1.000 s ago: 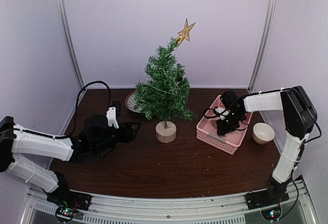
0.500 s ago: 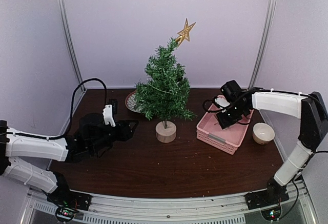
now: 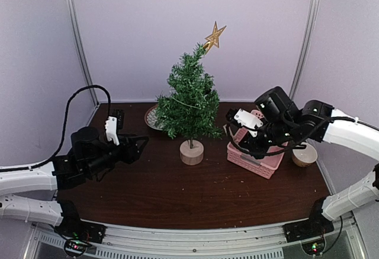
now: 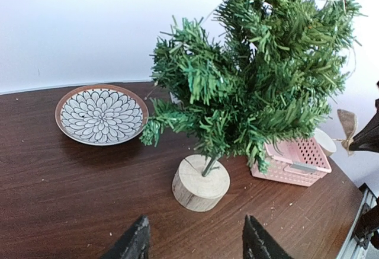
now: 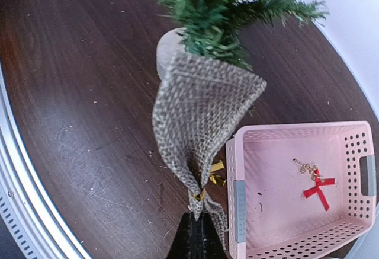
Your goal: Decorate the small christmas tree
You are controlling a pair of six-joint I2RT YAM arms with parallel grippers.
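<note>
The small christmas tree (image 3: 189, 99) stands mid-table on its wooden stump (image 3: 191, 152), with a gold star (image 3: 214, 35) on top. My right gripper (image 5: 200, 220) is shut on the knot of a burlap bow (image 5: 201, 117) with a gold tie. It holds the bow in the air beside the tree's lower right branches (image 5: 225, 4), left of the pink basket (image 5: 238, 152). In the top view the right gripper (image 3: 232, 118) is just right of the tree. My left gripper (image 4: 195, 229) is open and empty, facing the stump (image 4: 201, 182) from a short way off, left of the tree (image 3: 141, 144).
The pink basket (image 3: 254, 155) holds a red bow (image 5: 318, 188) and a small gold ornament (image 5: 307, 166). A patterned plate (image 3: 153, 117) lies behind the tree on the left. A cream bowl (image 3: 304, 153) sits right of the basket. Walls close in behind and at both sides.
My right gripper has risen out of the basket with the burlap bow and moved left toward the tree. My left gripper has drawn back to the left and risen.
</note>
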